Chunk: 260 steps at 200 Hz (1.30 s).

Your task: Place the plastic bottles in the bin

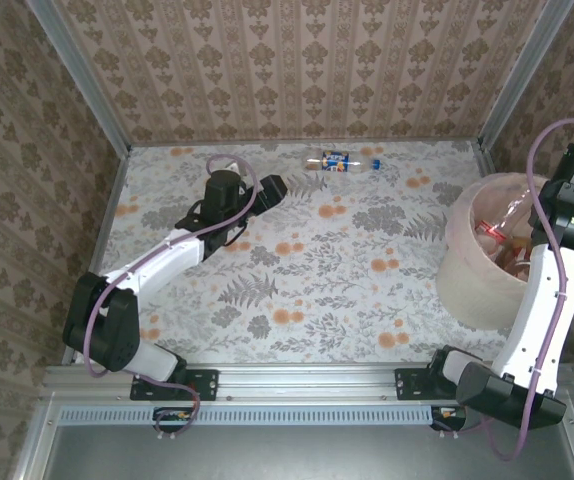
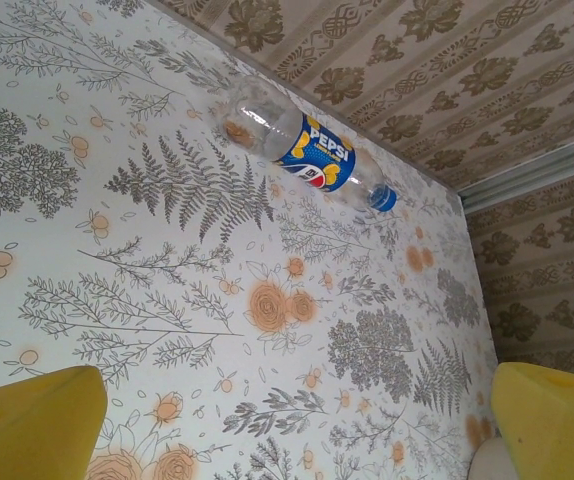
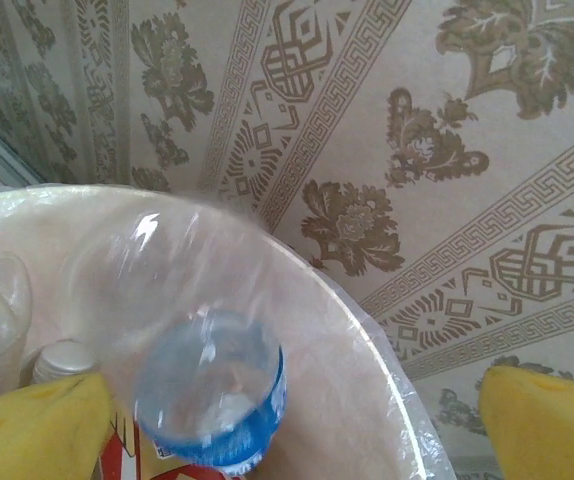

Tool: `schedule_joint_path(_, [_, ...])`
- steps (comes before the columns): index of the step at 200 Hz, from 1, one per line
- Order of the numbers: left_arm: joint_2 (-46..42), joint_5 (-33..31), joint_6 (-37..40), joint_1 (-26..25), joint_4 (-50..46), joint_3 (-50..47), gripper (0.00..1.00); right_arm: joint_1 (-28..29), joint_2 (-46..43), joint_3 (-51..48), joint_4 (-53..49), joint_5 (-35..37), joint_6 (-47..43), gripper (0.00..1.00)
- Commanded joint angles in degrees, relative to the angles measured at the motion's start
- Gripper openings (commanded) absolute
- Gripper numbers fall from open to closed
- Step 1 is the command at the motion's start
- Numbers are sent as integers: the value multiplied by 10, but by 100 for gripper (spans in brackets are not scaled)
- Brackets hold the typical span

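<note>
A clear plastic bottle with a blue Pepsi label point(image 1: 342, 160) lies on its side by the far wall, blue cap to the right; in the left wrist view this bottle point(image 2: 312, 155) is ahead of my left gripper point(image 2: 292, 430), which is open and empty above the table. The left gripper point(image 1: 272, 187) is a short way left of the bottle. My right gripper point(image 3: 287, 430) hangs open over the bin point(image 3: 367, 330). A blurred clear bottle with a blue label point(image 3: 207, 400) is loose between its spread fingers, close to the left fingertip point(image 3: 37, 425). More bottles point(image 1: 502, 220) lie inside the bin point(image 1: 467, 270).
The table has a flower-patterned cloth point(image 1: 327, 270) and is walled with patterned panels at the back and sides. The bin stands at the right edge, close to the right arm point(image 1: 537, 320). A metal rail point(image 1: 307, 380) runs along the near edge.
</note>
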Motion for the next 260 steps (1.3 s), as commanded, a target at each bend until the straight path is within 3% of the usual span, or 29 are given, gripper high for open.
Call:
schedule_joint_path(1, [11,4,13,3,-6,12,100,-3,-2,1,-13,12,11,98])
schedule_joint_path(37, [16,11,15,3,-8,13,100,0,4,5,-19,-38,19,100])
schedule_joint_path(96, [23,40,25,4,-13,20,100,12,13,-2,-16,-55,37,100])
schedule_joint_path(130, [28,61,37,6,-30,35,100,20,29,-10,-24,-148,61,100])
schedule_joint_path(174, [10,38,35,6,-38,19,100,104,26,7,-11,-160,73,100])
schedule_joint_path(230, [-22,-35,0,20,-102,-10,100,299,76,63,37,-166,83,100])
schedule_joint_path(260, [-29,-59,-22,31,-147,-12,100,356,111,58,115,-247,85,100])
